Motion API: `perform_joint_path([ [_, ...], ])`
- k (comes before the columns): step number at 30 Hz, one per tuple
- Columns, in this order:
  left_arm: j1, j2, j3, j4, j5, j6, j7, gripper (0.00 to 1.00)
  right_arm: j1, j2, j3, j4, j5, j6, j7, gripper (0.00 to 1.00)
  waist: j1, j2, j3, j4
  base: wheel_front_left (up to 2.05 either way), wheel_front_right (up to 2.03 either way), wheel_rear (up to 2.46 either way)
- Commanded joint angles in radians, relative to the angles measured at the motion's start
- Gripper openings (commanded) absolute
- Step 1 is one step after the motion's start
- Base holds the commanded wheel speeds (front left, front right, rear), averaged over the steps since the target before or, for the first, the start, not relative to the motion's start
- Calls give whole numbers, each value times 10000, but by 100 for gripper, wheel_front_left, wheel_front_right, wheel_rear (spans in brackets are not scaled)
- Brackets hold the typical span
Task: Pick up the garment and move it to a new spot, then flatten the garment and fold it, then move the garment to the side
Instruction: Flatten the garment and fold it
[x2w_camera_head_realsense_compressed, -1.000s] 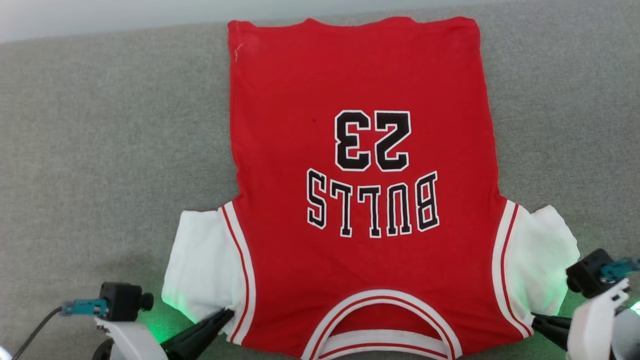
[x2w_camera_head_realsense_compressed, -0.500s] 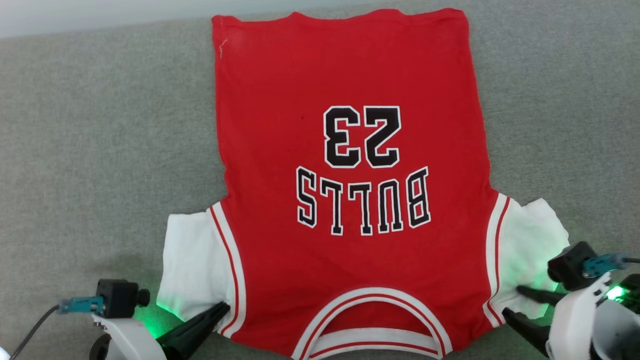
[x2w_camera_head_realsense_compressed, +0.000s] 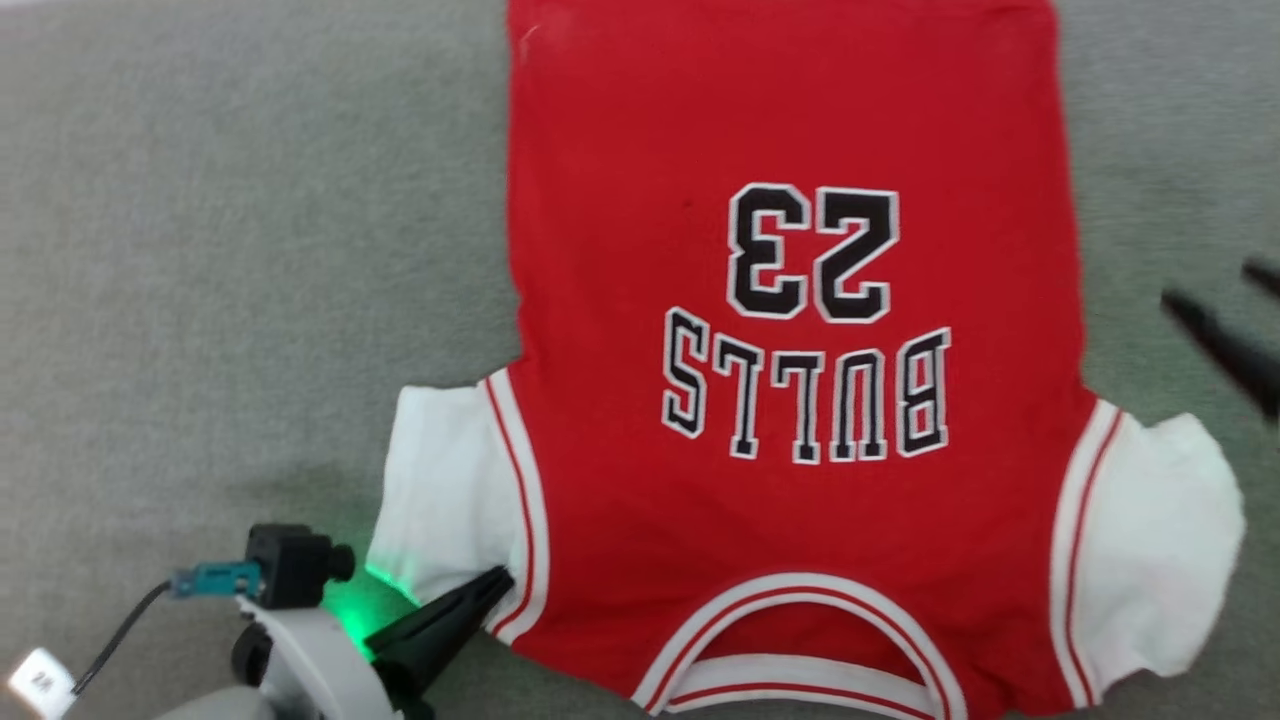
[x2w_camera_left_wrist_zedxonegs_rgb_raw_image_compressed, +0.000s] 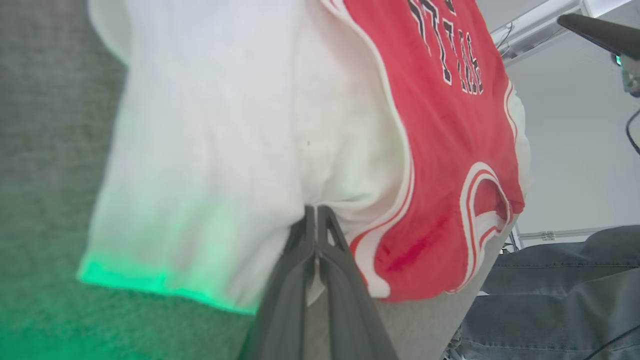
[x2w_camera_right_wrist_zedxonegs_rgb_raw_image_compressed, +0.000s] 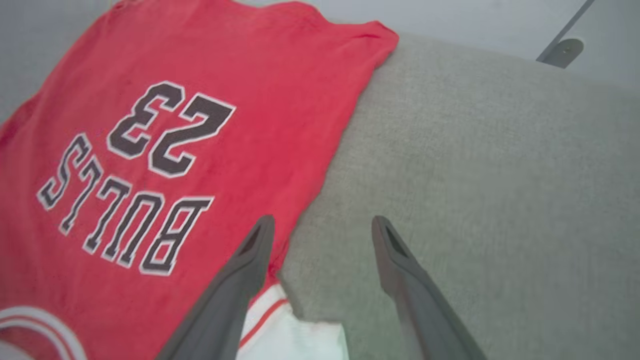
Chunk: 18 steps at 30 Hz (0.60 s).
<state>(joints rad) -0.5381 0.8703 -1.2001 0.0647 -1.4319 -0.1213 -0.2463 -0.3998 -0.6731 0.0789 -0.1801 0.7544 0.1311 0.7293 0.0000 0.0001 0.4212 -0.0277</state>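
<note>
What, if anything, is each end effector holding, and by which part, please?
The left end effector pinches the jersey by its white sleeve near the striped trim. The right end effector is open, holding nothing.

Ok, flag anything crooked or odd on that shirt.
Red jersey-style shirt with white sleeves lies mostly flat on the grey fabric surface; only the sleeve puckers where the shut left pincer pinches it.

Bright even light, faint shadows, green glow (x2w_camera_head_realsense_compressed: 385, 600) lower left, right tool (x2w_camera_head_realsense_compressed: 1205, 281) motion-blurred, wrist cams warped
</note>
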Motion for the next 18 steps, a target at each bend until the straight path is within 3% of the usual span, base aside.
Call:
perform_joint_path([
  [1, -273, -754, -68, 227, 32, 69, 161, 0, -544, 180, 66, 388, -206, -7, 70, 100, 0, -1, 564, 559, 0, 0, 0],
  [4, -602, -1072, -70, 283, 265, 38, 241, 0, -2516, 686, 80, 2263, -1110, -8, 278, 100, 0, -1, 994, 1015, 0, 0, 0],
  [11, -1133, -1602, -179, 506, 597, -17, 408, 0, -6230, 1136, -164, 5927, -2617, -7, 1583, 100, 0, -1, 1875, 2009, 0, 0, 0],
  [18, -1409, -1993, -294, 812, 734, 12, 332, 0, -8059, 1368, -47, 7808, -3554, -7, 2803, 100, 0, -1, 2463, 2470, 0, 0, 0],
])
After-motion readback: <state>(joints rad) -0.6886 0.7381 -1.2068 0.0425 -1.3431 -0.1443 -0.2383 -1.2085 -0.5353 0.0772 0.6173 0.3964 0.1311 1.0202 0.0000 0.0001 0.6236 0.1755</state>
